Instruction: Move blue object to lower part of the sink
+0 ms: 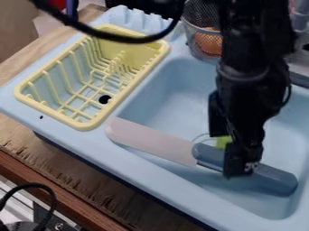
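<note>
Has a light-brown, wood-grained worktop (15, 135), dark and ragged-looking along its lower edge (rather like torn bark), bordered there by a straight, reddish-brown wooden strip (54, 191). Past the upper-left edge, shows a plain beige, panel-like surface (18, 31). Looks softly lit.

The black arm (253, 36) enters at the top edge of the camera view, right of the middle, and runs almost straight down. Its wrist (250, 85) is bulky and dark (a thin cable (288, 95) bows out beside it, on the view's right). Below the wrist hangs the black tool (242, 164), pointing downward, its end in the view's lower half.
</note>
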`<move>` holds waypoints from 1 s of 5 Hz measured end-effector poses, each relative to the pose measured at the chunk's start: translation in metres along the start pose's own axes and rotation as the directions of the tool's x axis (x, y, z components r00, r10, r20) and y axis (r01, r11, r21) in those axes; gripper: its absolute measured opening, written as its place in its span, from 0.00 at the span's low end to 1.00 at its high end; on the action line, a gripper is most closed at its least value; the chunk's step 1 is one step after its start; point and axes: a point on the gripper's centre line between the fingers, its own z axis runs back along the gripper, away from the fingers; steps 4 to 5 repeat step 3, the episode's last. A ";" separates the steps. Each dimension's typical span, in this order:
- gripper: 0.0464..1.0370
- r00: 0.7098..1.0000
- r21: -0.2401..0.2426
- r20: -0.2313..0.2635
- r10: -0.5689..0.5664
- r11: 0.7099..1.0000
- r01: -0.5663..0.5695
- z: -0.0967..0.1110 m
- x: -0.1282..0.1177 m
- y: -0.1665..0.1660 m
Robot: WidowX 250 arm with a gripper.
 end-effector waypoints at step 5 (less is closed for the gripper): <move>0.96 0.882 0.157 0.112 0.457 0.869 -0.470 0.038 -0.017 0.053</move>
